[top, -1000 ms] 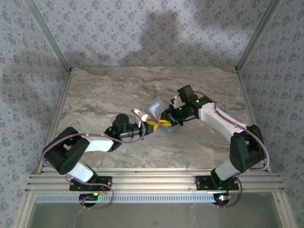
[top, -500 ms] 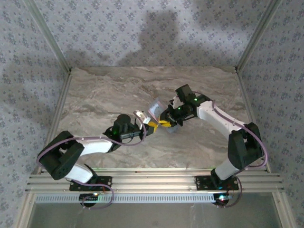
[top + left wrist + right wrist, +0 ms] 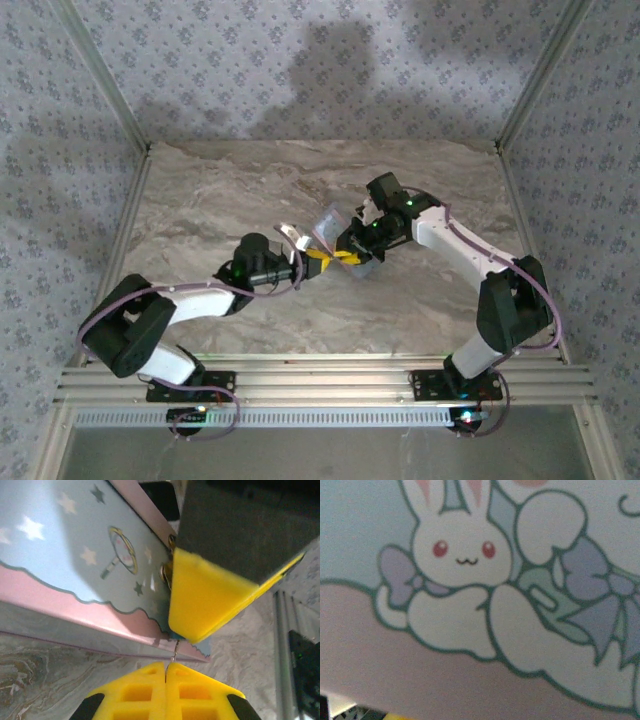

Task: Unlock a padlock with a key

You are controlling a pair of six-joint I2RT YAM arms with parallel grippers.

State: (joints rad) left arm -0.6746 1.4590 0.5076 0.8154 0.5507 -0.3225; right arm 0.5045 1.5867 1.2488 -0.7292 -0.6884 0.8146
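A marbled beige-grey desk is boxed in on three sides by walls papered in a pale floral print. Slim metal posts rise from the desk's far corners. Soft shadows fall on the wall behind the desk, and silver aluminium rails run along its near edge.

- My table has a marble-look top, beige with grey veins running across it; the same veined surface shows from my left wrist
- Silver rails run along its near edge; my left base and right base sit bolted there
- A slim metal post rises at its far left corner
- A pale blue tin sits tilted over the middle; whether its low edge touches the top, I cannot tell
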